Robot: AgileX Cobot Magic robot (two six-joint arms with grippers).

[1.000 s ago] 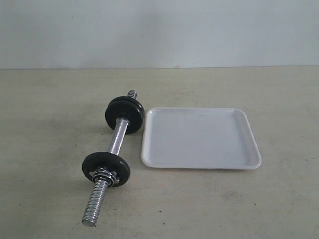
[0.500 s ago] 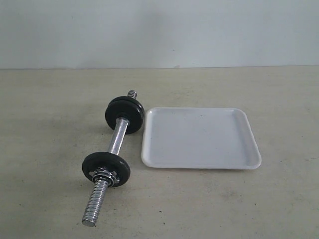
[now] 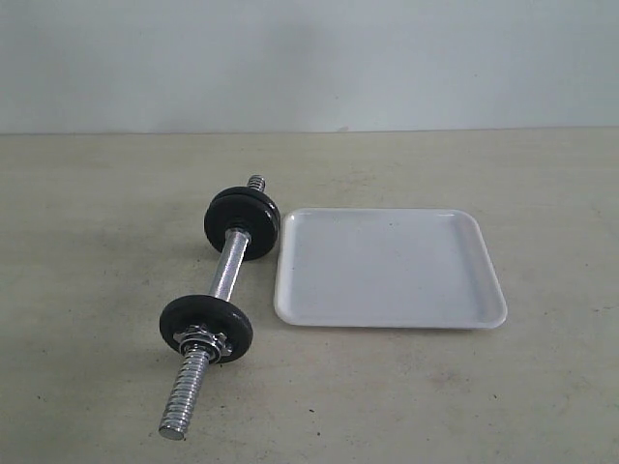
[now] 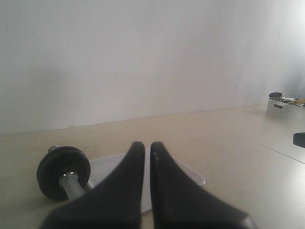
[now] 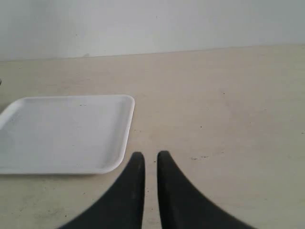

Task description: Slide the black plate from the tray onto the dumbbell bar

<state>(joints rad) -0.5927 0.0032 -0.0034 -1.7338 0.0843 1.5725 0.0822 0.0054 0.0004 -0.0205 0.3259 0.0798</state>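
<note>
The tray (image 3: 387, 320) lies empty on the table (image 3: 503, 396), with nothing inside its low rim. Just beside its left edge lies the dumbbell bar (image 3: 228, 274), and two black plates are threaded on it. The far black plate (image 3: 242, 221) sits close to the tray's corner. The near black plate (image 3: 206, 327) has a shiny nut (image 3: 200, 341) against its outer face. Which of the two is the plate the task means cannot be told.

Judged from this, the sliding step looks done, and no plate is left to fetch. Neither arm shows in the exterior view. The left gripper (image 4: 147, 145) has its jaws drawn nearly together with nothing between them, and it faces the tray and the far black plate. The right gripper (image 5: 150, 155) is likewise narrow and empty, over bare table beside the tray. The next move probably calls only for holding both arms clear of the bar, so that it does not roll.
</note>
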